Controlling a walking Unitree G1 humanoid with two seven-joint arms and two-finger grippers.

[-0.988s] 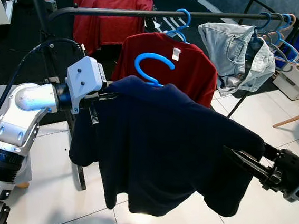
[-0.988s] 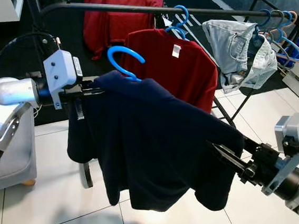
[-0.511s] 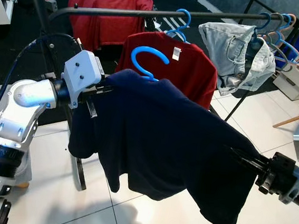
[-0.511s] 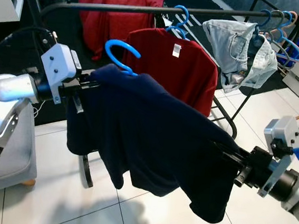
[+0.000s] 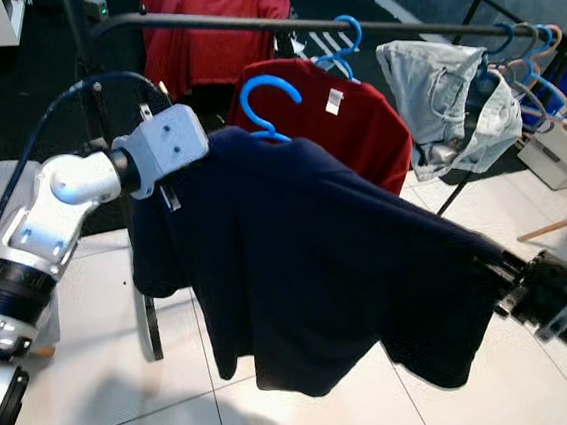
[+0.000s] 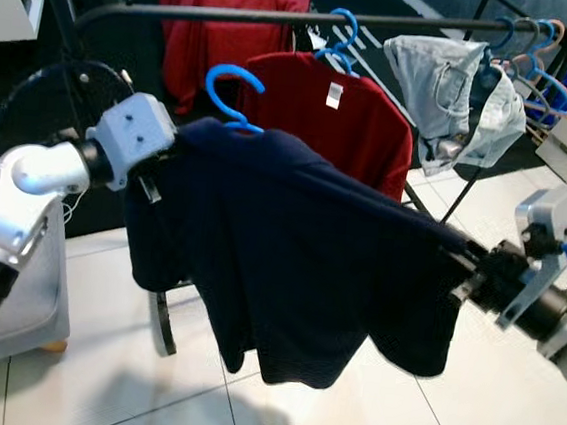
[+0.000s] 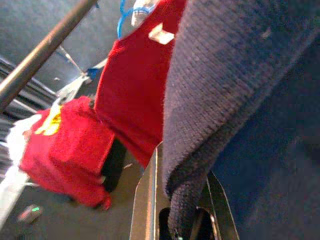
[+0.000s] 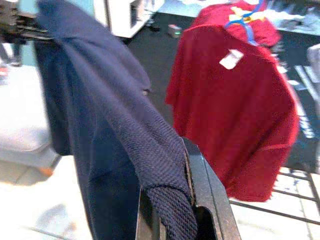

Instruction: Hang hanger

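Navy sweater [image 5: 328, 267] on a blue hanger [image 5: 264, 105], stretched between both arms in front of the clothes rail [image 5: 282, 23], hook below the bar and not on it. Left gripper [image 7: 172, 220] pinches one shoulder of the knit between its fingers. Right gripper [image 8: 175, 210] clamps the other shoulder, cloth draped over its fingers. Behind: red shirt [image 5: 363, 120] on its own hanger on the rail, denim jacket [image 5: 445, 98] farther along. White tile floor [image 5: 505, 415] below.
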